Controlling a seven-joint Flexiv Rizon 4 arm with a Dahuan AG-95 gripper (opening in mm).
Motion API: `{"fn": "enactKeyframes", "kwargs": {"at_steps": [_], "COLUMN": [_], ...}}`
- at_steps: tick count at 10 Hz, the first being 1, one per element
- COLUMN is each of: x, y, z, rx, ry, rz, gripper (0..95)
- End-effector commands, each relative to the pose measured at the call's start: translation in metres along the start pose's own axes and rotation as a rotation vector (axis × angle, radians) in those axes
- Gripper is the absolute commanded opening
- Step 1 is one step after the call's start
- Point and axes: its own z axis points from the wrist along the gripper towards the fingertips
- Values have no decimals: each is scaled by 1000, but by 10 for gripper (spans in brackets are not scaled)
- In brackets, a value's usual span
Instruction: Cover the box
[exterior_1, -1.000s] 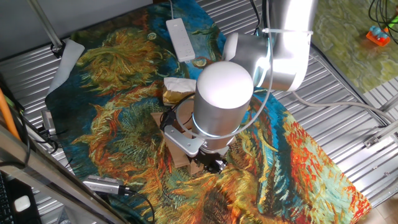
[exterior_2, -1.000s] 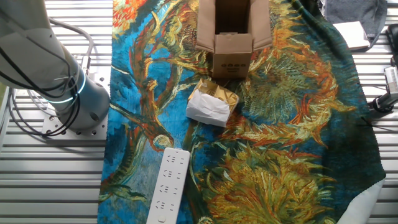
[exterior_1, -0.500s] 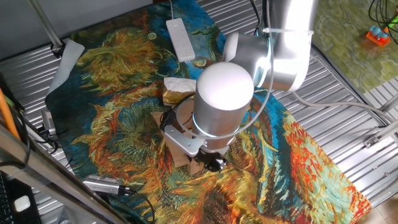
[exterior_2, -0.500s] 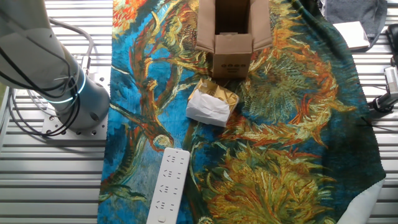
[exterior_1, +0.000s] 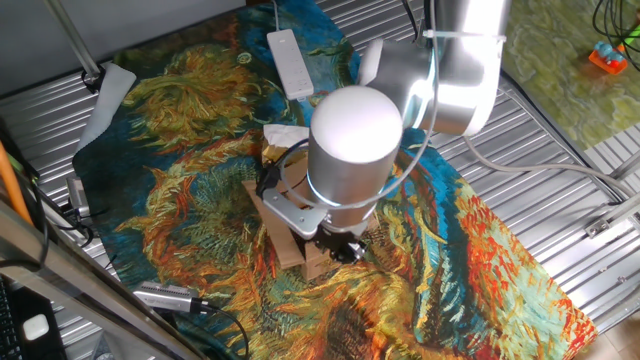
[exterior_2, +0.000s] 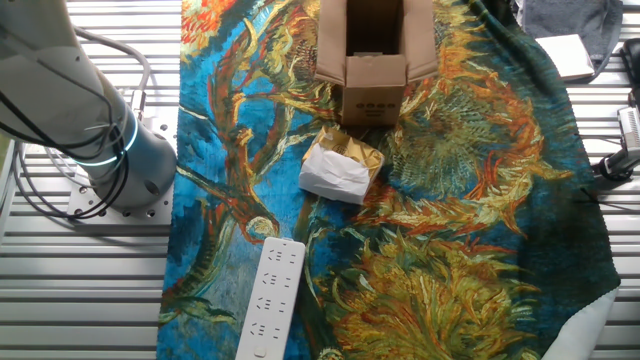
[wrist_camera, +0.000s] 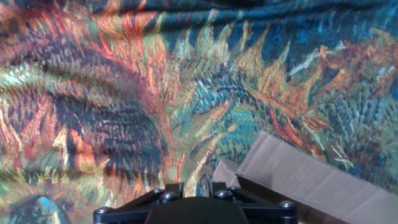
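The box (exterior_2: 375, 60) is a small brown carton at the top of the other fixed view, with its flaps standing open. In one fixed view the arm's big round wrist (exterior_1: 350, 150) hangs over the box (exterior_1: 285, 235) and hides most of it. The hand view looks down at the painted cloth, with one cardboard flap (wrist_camera: 298, 180) of the box at the lower right. Only the stubs of my gripper (wrist_camera: 195, 185) show at the bottom edge, a narrow strip of cloth between them and nothing held. They sit just left of that flap.
A crumpled white-and-tan paper packet (exterior_2: 340, 168) lies just in front of the box. A white power strip (exterior_2: 268, 300) lies further along the cloth (exterior_2: 470, 250). The arm's base (exterior_2: 110, 150) stands on the slatted metal table. Cables and a grey tool (exterior_1: 165, 296) lie at the cloth's edge.
In one fixed view the wrist has shifted a little to the left and up over the box. The box, packet and power strip have not moved.
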Motion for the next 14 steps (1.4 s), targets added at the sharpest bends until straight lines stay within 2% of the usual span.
{"fn": "enactKeyframes", "kwargs": {"at_steps": [1,3,4,9,13,14], "x": [1,2,1,11,14,14], "y": [-1,-5,-9,-32,-36,-36], "z": [4,8,8,11,29,32], "rx": [0,1,1,-4,0,1], "ry": [-3,-7,-7,-11,-26,-26], "rz": [-2,-7,-13,-47,-60,-61], "gripper": [190,190,0,0,0,190]}}
